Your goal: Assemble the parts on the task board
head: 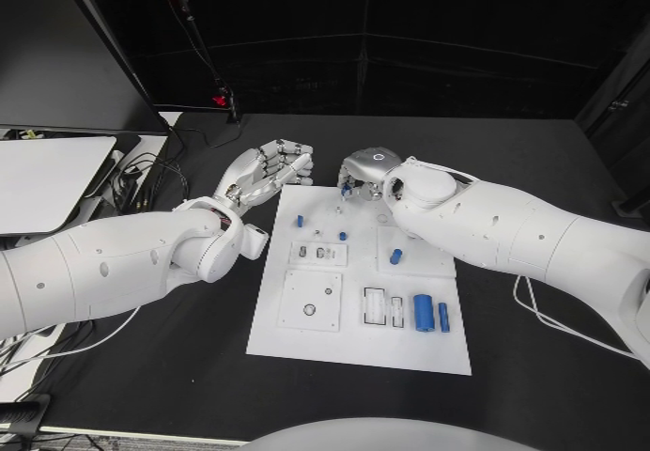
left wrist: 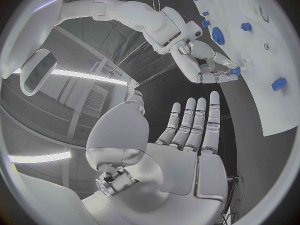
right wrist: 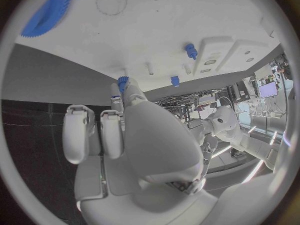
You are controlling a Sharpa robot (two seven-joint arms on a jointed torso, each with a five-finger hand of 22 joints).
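Task board (head: 355,349) lies centre frame in the head view. Right hand (head: 363,175) sits at its upper edge, pinching a small blue gear (right wrist: 122,80) at its fingertips. Left hand (head: 270,172), upper left of the board, is flat with fingers straight, holding nothing. Blue cylinder (head: 423,312) lies at lower right of the board.
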